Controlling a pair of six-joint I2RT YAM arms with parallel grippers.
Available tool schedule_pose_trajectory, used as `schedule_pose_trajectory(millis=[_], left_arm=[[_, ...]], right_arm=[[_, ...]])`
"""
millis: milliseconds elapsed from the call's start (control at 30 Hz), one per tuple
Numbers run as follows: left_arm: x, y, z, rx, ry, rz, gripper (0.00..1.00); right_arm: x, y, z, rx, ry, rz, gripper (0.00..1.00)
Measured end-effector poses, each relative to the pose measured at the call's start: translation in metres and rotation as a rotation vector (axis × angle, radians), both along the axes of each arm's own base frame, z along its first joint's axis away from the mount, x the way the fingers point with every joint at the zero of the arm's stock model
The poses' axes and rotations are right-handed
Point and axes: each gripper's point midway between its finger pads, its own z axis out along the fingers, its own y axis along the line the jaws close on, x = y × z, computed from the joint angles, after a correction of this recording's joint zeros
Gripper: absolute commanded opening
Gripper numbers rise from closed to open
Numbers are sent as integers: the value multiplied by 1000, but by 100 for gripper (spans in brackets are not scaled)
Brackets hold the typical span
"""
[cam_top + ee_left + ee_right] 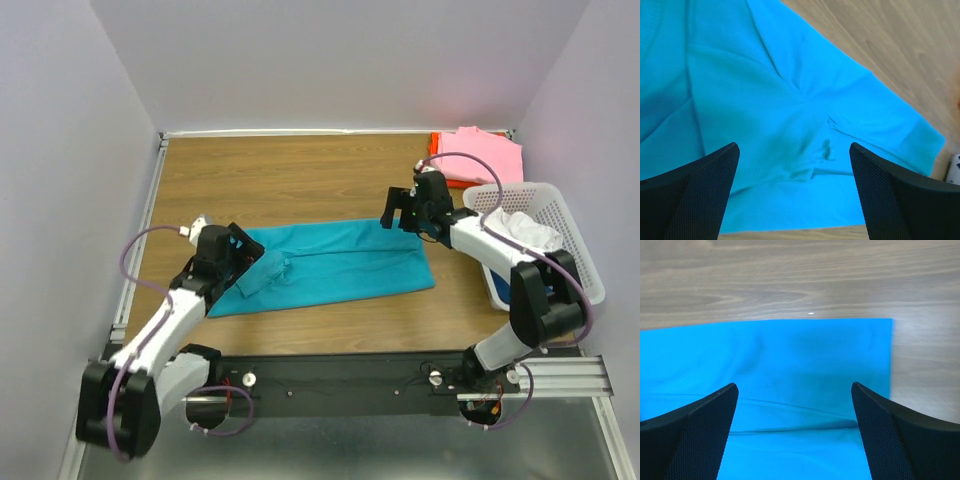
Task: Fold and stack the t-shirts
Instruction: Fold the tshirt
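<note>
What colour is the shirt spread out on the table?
The shirt is plain teal, clearest in the top external view.

teal t-shirt (340, 265) | pink t-shirt (487, 152) | orange-red t-shirt (438, 145) | white basket (585, 265) | wood-grain table (300, 170)

Bright even overhead light, soft shadows, wrist views w/ sharp fingertips (695, 195)

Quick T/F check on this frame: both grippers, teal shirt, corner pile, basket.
1. The left gripper is shut on the teal shirt. False: its jaws stand open above the cloth.
2. The right gripper is open over the teal shirt's right end. True.
3. A pink shirt lies on an orange shirt at the far right corner of the table. True.
4. The basket is empty. False: white cloth lies in it.
</note>
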Motion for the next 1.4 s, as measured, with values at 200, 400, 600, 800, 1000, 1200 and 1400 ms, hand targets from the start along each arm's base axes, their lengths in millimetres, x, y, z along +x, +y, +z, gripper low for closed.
schedule_pose_trajectory(millis=[200, 400, 600, 800, 1000, 1200, 1400], left_arm=[[43, -21, -41, 31, 147, -87, 98], [92, -40, -52, 36, 156, -145, 98], [171, -66, -50, 43, 98, -200, 98], [245, -120, -46, 73, 31, -311, 98], [266, -201, -42, 98, -6, -483, 98], [254, -228, -33, 142, 1, -569, 98], [256, -203, 43, 195, -105, -536, 98]], right_arm=[[9, 29, -36, 20, 91, 95, 100], [3, 33, -63, 25, 159, 97, 100], [-45, 22, -65, 86, 163, 43, 100], [-163, 83, -63, 165, 216, 273, 100], [-256, 136, -60, 157, 309, 574, 100], [-232, 138, -25, 133, 200, 511, 100], [-176, 143, 34, 163, 7, 372, 100]])
